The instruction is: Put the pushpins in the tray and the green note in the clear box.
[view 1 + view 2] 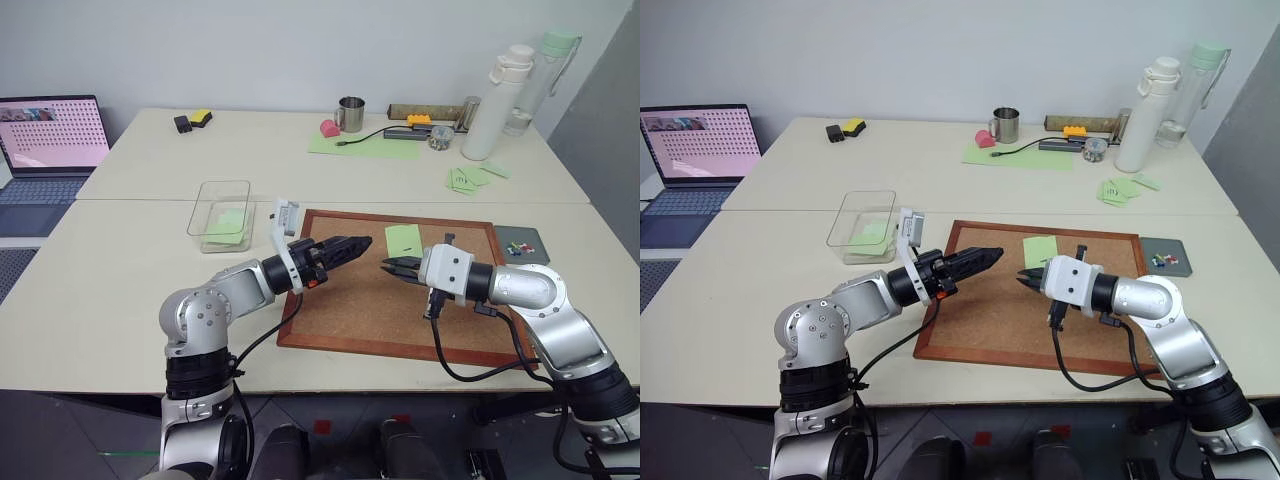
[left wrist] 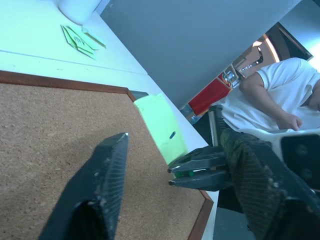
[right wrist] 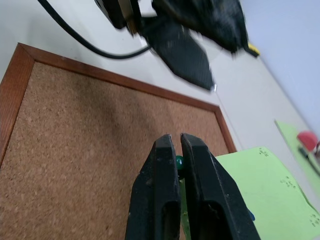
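A: How are the two arms posed?

B: Both are held above the corkboard [image 1: 350,300], reaching toward each other over its middle. The left gripper [image 1: 352,244] is pointed roughly level toward the right, and the right gripper [image 1: 398,268] is aimed back at it, the tips kept a little apart.

A: And the claws?

B: In the left wrist view the left fingers [image 2: 95,195] are seen spread wide, with nothing between them. The right fingers [image 3: 162,200] are pressed nearly together, and a green pushpin [image 3: 178,162] is pinched at their tips.

A: Where are the task's things found?

B: The green note [image 1: 404,238] is held up off the corkboard at the tips of the right gripper, with the pushpin. The tray [image 1: 522,244] is set on the table [image 1: 110,280] at the board's far right corner, with several coloured pushpins [image 1: 514,248] already lying in it. The clear box [image 1: 221,213] is placed to the left of the board, green paper being visible inside.

A: What else is around?

B: A cluster of green notes [image 1: 467,179], white bottles [image 1: 497,103], a metal mug [image 1: 351,113] and a large green sheet [image 1: 372,145] are spread along the far side. A laptop [image 1: 52,135] is seen at far left. A person in a white shirt [image 2: 265,97] is seated beyond the table in the left wrist view. Nothing is set between the grippers and the tray.
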### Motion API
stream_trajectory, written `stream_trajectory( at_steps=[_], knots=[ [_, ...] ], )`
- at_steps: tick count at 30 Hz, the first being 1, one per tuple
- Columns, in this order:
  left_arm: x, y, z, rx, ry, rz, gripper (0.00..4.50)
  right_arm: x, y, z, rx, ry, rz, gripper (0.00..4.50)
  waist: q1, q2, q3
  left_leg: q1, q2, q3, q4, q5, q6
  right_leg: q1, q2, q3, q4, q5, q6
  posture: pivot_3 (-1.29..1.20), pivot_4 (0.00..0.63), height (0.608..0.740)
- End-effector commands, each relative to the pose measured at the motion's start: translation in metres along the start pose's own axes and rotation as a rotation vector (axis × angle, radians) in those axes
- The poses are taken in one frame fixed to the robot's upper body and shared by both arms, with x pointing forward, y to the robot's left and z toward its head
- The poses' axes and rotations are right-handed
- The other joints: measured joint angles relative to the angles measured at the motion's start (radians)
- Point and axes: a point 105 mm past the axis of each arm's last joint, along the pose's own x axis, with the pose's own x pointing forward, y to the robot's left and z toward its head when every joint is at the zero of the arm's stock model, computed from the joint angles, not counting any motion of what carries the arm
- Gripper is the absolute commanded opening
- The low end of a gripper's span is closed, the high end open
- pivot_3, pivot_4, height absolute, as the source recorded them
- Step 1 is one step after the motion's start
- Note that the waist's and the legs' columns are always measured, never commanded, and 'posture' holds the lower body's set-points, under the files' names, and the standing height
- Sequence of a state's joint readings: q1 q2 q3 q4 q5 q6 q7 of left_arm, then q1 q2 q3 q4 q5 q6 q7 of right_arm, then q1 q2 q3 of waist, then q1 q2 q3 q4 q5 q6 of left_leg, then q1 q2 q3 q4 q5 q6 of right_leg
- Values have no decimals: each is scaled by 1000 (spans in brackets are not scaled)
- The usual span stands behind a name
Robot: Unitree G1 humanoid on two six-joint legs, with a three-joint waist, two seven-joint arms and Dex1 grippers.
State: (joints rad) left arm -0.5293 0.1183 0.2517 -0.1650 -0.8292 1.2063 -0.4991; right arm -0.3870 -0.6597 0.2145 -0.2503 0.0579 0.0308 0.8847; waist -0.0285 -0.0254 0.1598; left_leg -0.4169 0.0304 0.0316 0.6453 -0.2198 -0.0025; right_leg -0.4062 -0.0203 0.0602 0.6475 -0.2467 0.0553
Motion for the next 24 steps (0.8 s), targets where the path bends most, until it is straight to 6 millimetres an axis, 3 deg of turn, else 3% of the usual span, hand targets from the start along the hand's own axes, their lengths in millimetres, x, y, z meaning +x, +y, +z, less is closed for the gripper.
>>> stream_trajectory(
  at_steps=[1, 9, 15, 18, 24],
  knots=[
    [4, -14, 1, -64, 5, -86, 3481, 1, -5, 28, -155, -75, 10, 0, 0, 0, 0, 0, 0, 0, 0, 0, 0, 0, 0, 0, 0, 0, 0, 0, 150, 740],
    [14, -23, -3, -81, 27, -129, 3481, 11, 4, 51, -252, -155, 70, 0, 0, 0, 0, 0, 0, 0, 0, 0, 0, 0, 0, 0, 0, 0, 0, 0, 150, 740],
    [19, -30, 1, -68, 3, -169, 3481, 14, 7, 56, -277, -179, 94, 0, 1, 0, 0, 0, 0, 0, 0, 0, 0, 0, 0, 0, 0, 0, 0, 0, 150, 740],
    [17, -31, 1, -61, -6, -179, 3060, 14, 5, 58, -284, -183, 90, 0, 1, 0, 0, 0, 0, 0, 0, 0, 0, 0, 0, 0, 0, 0, 0, 0, 150, 740],
    [12, -35, 2, -66, -4, -212, 1760, 12, 2, 55, -280, -174, 81, 0, 1, 0, 0, 0, 0, 0, 0, 0, 0, 0, 0, 0, 0, 0, 0, 0, 150, 740]
  ],
)
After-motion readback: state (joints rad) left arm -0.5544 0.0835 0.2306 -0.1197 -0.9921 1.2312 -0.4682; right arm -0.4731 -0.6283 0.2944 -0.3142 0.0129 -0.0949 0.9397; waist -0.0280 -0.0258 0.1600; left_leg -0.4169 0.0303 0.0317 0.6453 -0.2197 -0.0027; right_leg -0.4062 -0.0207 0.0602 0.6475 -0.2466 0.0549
